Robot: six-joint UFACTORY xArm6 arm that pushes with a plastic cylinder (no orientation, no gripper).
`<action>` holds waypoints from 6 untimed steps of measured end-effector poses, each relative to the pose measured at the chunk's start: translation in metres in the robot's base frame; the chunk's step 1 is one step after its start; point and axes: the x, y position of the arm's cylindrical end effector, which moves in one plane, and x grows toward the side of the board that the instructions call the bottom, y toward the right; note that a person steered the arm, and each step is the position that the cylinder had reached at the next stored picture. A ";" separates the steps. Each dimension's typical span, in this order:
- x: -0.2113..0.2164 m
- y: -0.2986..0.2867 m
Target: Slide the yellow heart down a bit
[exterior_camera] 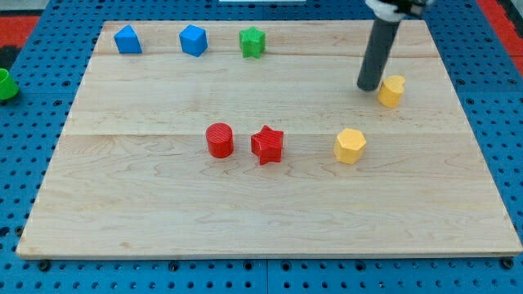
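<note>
The yellow heart [392, 90] sits on the wooden board [163, 204] at the view's upper right. My tip [368, 86] is just to the left of the yellow heart, very close to or touching its left side. A yellow hexagon [350, 145] lies below and to the left of the heart.
A red cylinder [219, 140] and a red star [267, 144] sit mid-board. A blue block [127, 39], a blue hexagon-like block [194, 39] and a green star [252, 42] line the top edge. A green object [6, 84] lies off the board at the left.
</note>
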 end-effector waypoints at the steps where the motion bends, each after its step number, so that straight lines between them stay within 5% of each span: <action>1: -0.027 0.028; 3: 0.021 0.049; 5: 0.008 0.022; 6: 0.056 0.018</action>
